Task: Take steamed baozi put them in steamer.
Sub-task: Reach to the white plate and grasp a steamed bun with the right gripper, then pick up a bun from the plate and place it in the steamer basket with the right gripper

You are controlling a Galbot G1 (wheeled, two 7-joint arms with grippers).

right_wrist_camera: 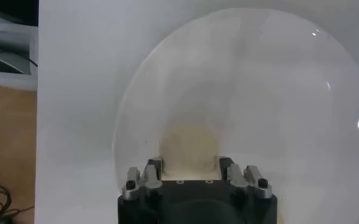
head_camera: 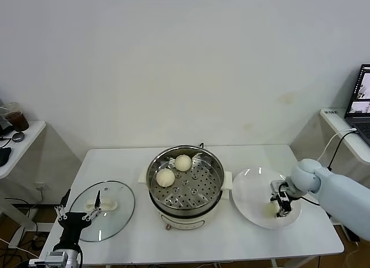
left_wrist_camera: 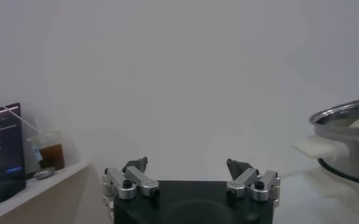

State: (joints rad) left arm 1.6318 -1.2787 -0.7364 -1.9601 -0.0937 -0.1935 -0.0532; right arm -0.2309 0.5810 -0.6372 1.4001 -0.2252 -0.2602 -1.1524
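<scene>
The right claw [head_camera: 281,205] is down on the flat white round plate [head_camera: 248,190], at about 3 o'clock from the large shiny steel steamer [head_camera: 186,180] with its perforated tray. To do this pick well, the fingers should close gently around the widest part of the small pale cream bun [right_wrist_camera: 189,143], since it is probably soft and will dent; then lift straight up clear of the plate before swinging toward 9 o'clock, over the steamer rim, to a bare patch of tray.

In the right wrist view the bun sits between the claw's two fingers, which stand spread either side of it; whether they touch it I cannot tell. Two more round cream buns [head_camera: 173,169] already rest on the tray, toward 10 and 12 o'clock.

The left claw [head_camera: 77,212] waits spread and empty at the white table's [head_camera: 115,158] near-left edge, beside the round glass lid [head_camera: 118,207]
</scene>
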